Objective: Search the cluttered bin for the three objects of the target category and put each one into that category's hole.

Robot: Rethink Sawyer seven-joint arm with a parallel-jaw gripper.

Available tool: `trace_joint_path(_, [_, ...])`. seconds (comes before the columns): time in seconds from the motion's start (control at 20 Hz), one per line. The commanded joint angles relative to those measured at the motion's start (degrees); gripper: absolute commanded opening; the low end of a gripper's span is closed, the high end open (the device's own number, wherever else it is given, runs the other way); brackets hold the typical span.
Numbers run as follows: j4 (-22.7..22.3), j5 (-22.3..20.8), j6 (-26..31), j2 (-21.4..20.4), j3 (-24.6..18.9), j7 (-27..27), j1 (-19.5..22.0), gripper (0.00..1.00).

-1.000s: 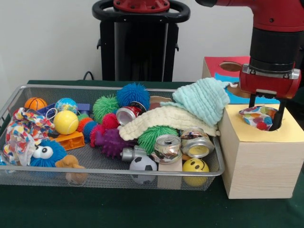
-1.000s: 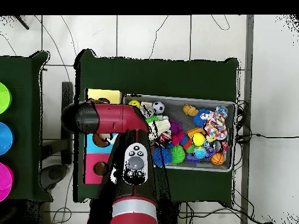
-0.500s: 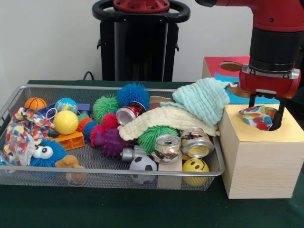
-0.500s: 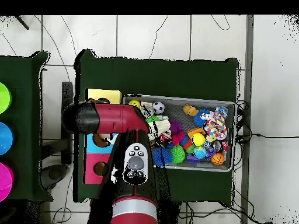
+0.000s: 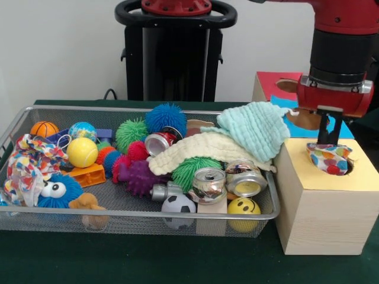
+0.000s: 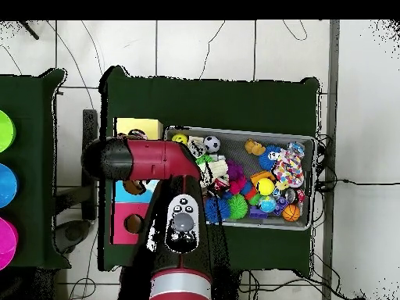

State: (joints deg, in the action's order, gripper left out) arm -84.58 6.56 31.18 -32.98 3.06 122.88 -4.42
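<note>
Both pincer [image 5: 329,131] fingers together, just above the patterned cloth [image 5: 329,158].

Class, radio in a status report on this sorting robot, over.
Gripper above yellow-topped box, jaws' state unclear. Patterned cloth bunched in the hole, partly sticking out. Two cloths left on bin clutter.

Red arm [image 6: 148,160] over boxes, cluttered wire bin [image 6: 306,142] beside
</note>
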Motion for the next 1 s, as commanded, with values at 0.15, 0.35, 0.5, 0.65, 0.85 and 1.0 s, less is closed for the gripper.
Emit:
trace_joint_path(0.15, [-6.81, -4.84, 10.95, -5.15, 1.06, -1.1, 2.74, 0.0])
trace_joint_path(0.35, [-6.78, -5.31, 10.76, -5.26, 0.41, -0.63, 3.22, 0.0])
trace_joint_path(0.5, [-7.76, -4.42, 11.19, -6.33, -1.31, -0.86, 4.7, 0.0])
trace_joint_path(0.65, [-7.91, -4.85, 13.0, -8.8, -0.77, -1.37, 5.31, 0.0])
trace_joint_path(0.85, [-6.33, -8.66, 14.08, -10.56, 0.5, -6.42, 8.18, 0.0])
trace_joint_path(1.0, [-4.93, -11.46, 14.25, -10.66, -1.83, -13.57, 13.11, 0.0])
